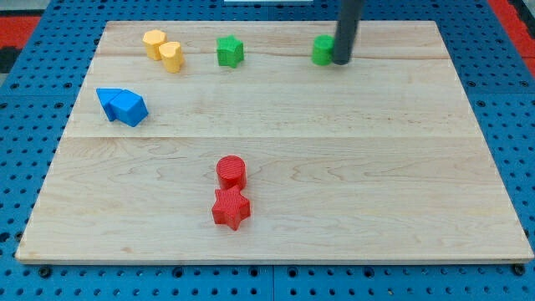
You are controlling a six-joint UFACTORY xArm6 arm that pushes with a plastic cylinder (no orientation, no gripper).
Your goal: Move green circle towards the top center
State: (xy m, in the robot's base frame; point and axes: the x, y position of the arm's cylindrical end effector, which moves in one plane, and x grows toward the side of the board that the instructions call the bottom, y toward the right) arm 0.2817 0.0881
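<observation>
The green circle (323, 50) stands near the view's top, right of centre, on the wooden board (334, 167). My tip (342, 60) touches its right side, and the dark rod hides the circle's right edge. A green star-like block (230, 52) stands to its left, near the top centre.
Two yellow blocks (163, 48) sit touching at the top left. Two blue blocks (122, 106) sit together at the left. A red circle (231, 171) stands against a red star (231, 208) below the centre. A blue pegboard surrounds the board.
</observation>
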